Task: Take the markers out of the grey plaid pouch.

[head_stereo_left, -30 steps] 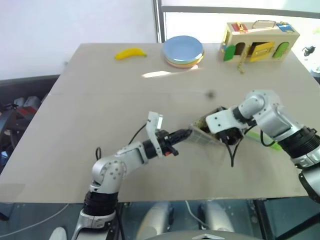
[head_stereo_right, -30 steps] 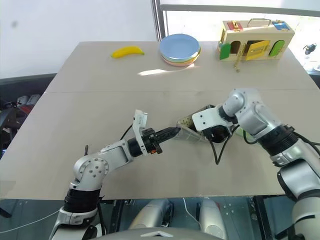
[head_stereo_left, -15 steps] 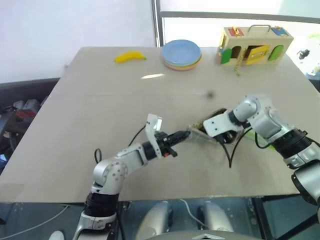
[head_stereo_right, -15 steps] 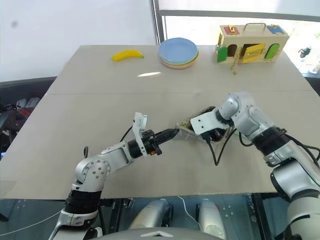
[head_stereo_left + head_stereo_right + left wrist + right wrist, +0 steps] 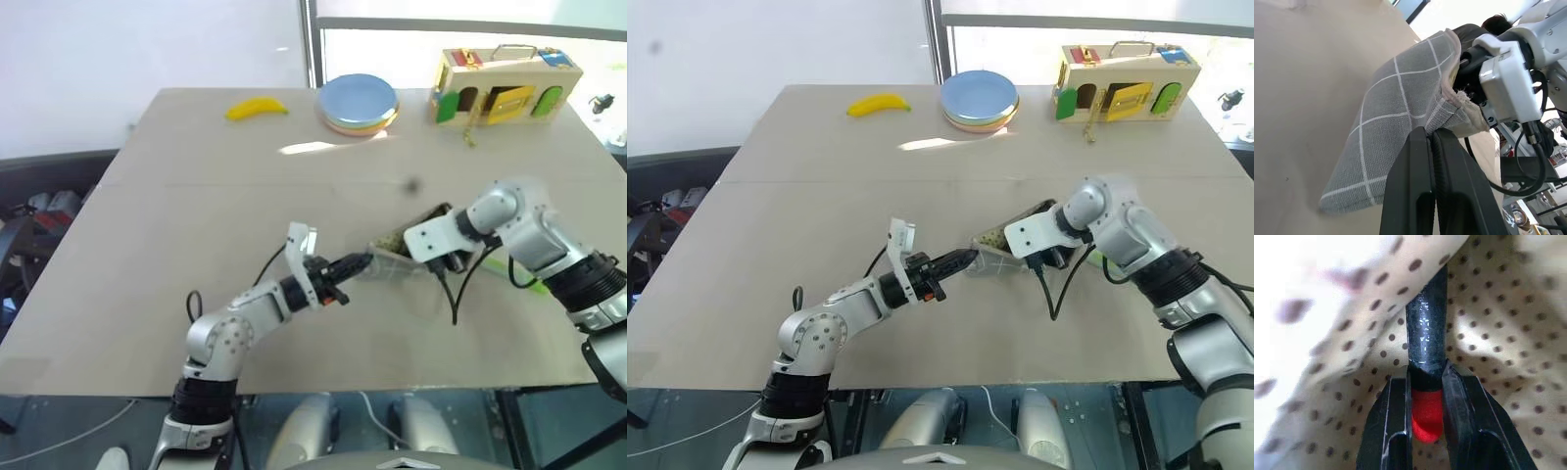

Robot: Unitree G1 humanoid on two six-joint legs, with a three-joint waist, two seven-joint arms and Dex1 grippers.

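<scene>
Left gripper (image 5: pixel 1431 139) has its two black fingers pressed together on the near-left edge of the soft grey plaid fabric pouch (image 5: pixel 1396 112), and that pinch is the whole reason the pouch sits the way it does: propped off the pale wooden table (image 5: pixel 196 196), mouth lifted and turned toward the right arm. It lies mid-table, between the two arms, a little right of centre.

Right gripper (image 5: pixel 1426 382) is angled down into that open mouth, and look inside: dotted yellowish lining all round, and the two fingers nipped on the slim black marker with the red end (image 5: pixel 1426 367), right where the black barrel meets the short red part. A firm pinch on a narrow stick, so it's gripped, not just touched. The marker has not yet cleared the pouch.

The light green marker (image 5: pixel 519 271) lies flat on the table to the right of the pouch, partly behind the right arm, so that one looks finished.

Far side: a yellow banana (image 5: pixel 257 106), a stack of round pastel plates (image 5: pixel 359 101) and a wooden toy box with coloured doors (image 5: pixel 507 83), all well apart from the action.

My read: the left hand anchors so the pouch won't drag along when the red-ended one is drawn out.
</scene>
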